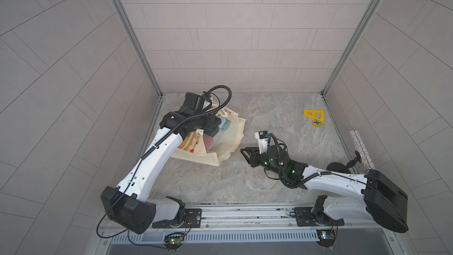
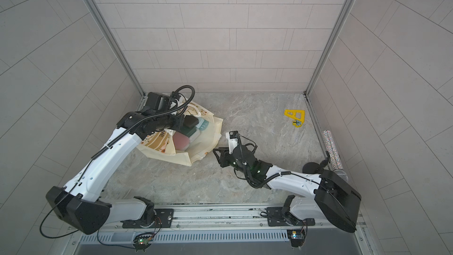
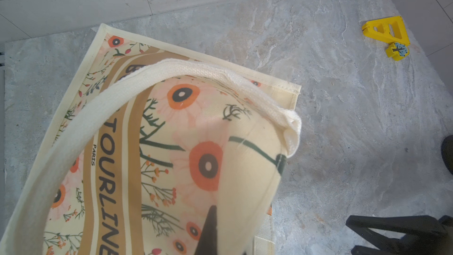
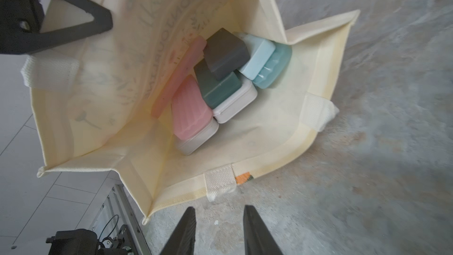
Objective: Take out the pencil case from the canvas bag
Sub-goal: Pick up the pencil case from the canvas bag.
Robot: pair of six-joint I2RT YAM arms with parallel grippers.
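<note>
The canvas bag [image 1: 229, 141] [image 2: 208, 141] lies on its side on the grey table, mouth toward the right arm. The cream bag [image 3: 171, 123] has orange flowers and tan lettered stripes. My left gripper [image 1: 215, 123] is shut on the bag's upper rim and holds the mouth open; one black finger [image 3: 209, 229] shows under the fabric. Inside lie several pencil cases: dark grey [image 4: 226, 53], dark green [image 4: 218, 87], light blue [image 4: 257, 56], pink [image 4: 191, 109], white [image 4: 235, 104]. My right gripper [image 4: 219, 209] [image 1: 242, 150] is open and empty, just outside the bag's lower rim.
A yellow triangular block [image 1: 315, 116] lies at the back right. A glittery microphone [image 1: 360, 148] leans by the right wall, with a black round stand [image 1: 335, 166] next to it. Tiled walls close in three sides.
</note>
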